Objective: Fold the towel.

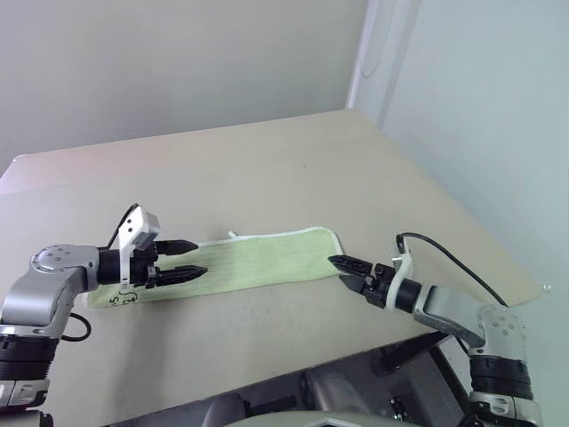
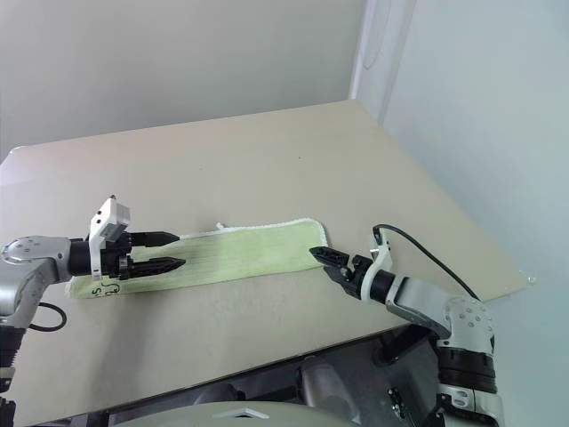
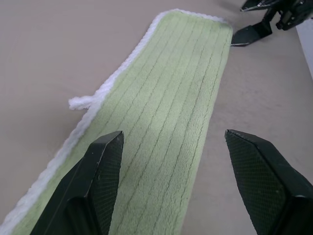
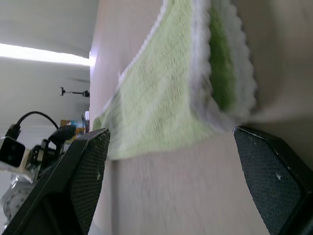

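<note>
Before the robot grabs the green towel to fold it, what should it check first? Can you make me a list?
1. Towel lies flat on the table: ok.
2. Left gripper open, over the towel's marked end: ok.
3. Right gripper open, at the towel's other end: ok.
4. Either gripper already holding cloth: no, not yet.
5. Fingers low enough to pinch the edge: cannot tell.

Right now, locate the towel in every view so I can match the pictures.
Left eye view: towel lies mid-table between both grippers.
Right eye view: the same strip, slightly left.
Left wrist view: runs up the middle.
Right wrist view: upper centre.
Shared landmark: its white stitched edging.
</note>
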